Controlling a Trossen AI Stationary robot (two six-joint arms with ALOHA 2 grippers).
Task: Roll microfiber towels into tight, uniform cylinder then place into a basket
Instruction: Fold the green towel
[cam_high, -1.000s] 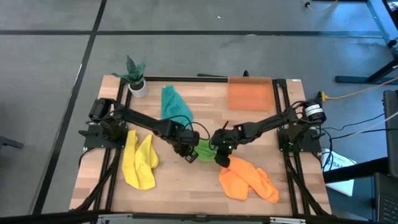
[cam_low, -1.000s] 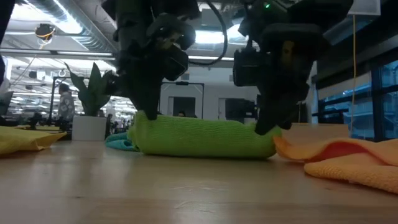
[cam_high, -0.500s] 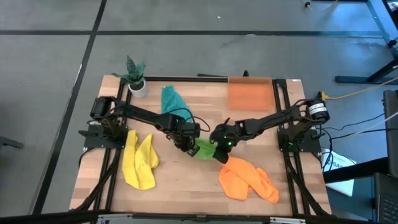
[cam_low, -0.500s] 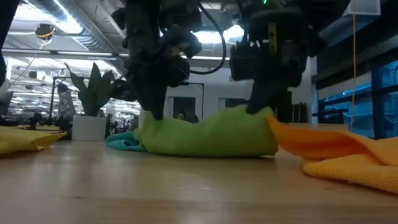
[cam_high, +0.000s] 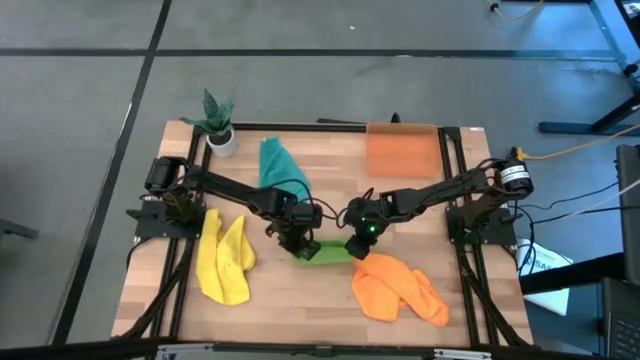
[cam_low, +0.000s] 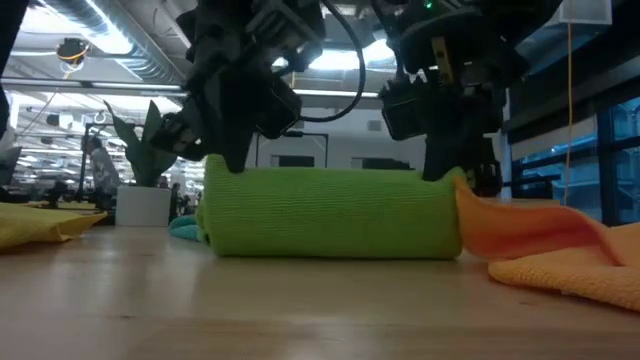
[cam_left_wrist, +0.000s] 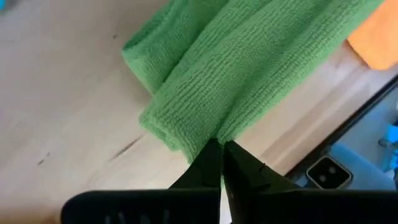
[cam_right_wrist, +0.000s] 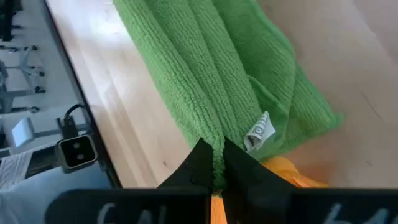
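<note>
The bright green towel lies rolled into a thick cylinder at the table's middle, resting on its underside. My left gripper is shut on its left end and my right gripper is shut on its right end. A white label shows at the right end. The orange towel lies loose against the roll's right end. The yellow towel lies near the left edge, the teal towel farther back. The orange basket stands at the far right. My left gripper pinches a ridge of the green cloth between its two fingers, at the top of the roll's left end. The fingers slant down from above. The roll lies on the table. My right gripper pinches a fold of the green cloth between its two fingers, at the top of the roll's right end, close to the white label. The fingers slant down from above. The roll stays on the table.
A small potted plant stands at the far left corner. Bare wood lies between the roll and the near edge. Black frame rails run along both sides of the table.
Both grippers have rolled their wrists while staying shut on the green towel. The towel has turned over toward the table's near edge. It bulged up unevenly at its right end half a second ago and now lies as a thicker, even cylinder.
</note>
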